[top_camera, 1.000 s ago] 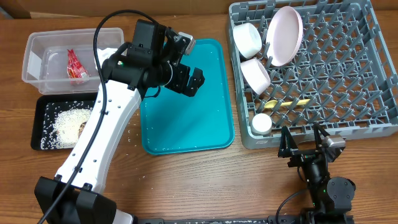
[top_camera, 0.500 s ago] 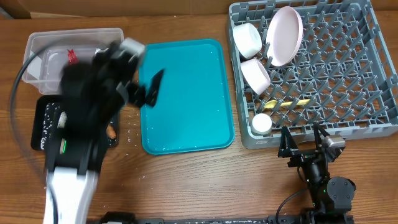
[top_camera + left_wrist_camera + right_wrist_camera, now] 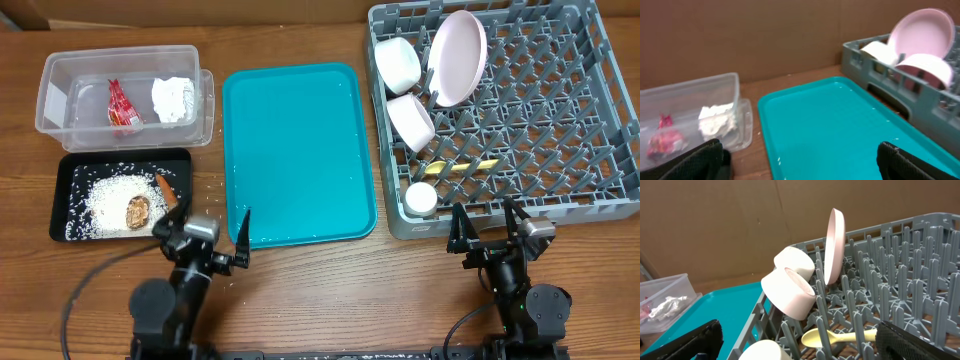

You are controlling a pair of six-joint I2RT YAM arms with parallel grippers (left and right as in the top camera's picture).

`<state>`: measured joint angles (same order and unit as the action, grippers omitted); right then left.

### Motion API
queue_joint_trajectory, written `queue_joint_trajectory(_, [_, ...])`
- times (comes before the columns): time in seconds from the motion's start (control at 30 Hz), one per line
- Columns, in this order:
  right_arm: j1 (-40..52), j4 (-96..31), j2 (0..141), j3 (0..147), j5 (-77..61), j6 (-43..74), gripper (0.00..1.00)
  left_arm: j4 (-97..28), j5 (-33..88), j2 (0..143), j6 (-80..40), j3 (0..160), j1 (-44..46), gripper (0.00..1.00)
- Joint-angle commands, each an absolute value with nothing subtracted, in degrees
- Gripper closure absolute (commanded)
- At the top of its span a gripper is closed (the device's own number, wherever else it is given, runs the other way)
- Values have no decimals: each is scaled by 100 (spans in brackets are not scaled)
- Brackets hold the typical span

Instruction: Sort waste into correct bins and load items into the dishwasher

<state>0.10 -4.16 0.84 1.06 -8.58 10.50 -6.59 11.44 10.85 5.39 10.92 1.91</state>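
The left wrist view is blurred, and its right edge cuts off the dish rack (image 3: 858, 61).

Tabletop: brown wood (image 3: 330, 290), its grain running from 9 to 3 o'clock.
Backdrop: plain brown cardboard wall (image 3: 765, 35) standing along the far edge at 12 o'clock, lightly creased.
Light: even and soft, with faint shadows.

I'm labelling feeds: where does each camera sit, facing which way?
Overhead: above table, facing down on teal plastic tray; left hand, right hand show.
Left wrist: low, facing across tray to clear plastic tub; own fingers show.
Right wrist: low, facing grey plastic dish rack; own fingers show.
Both wrists share the round pink plate.
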Motion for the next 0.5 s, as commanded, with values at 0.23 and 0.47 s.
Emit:
queue_joint_trajectory(0.23, [3, -388, 16, 47, -869, 1063, 0, -445, 644, 16, 67, 51, -19, 0])
queue_joint_trajectory(0.47, [3, -388, 16, 47, -869, 1063, 0, -423, 701, 27, 64, 51, -45, 0])
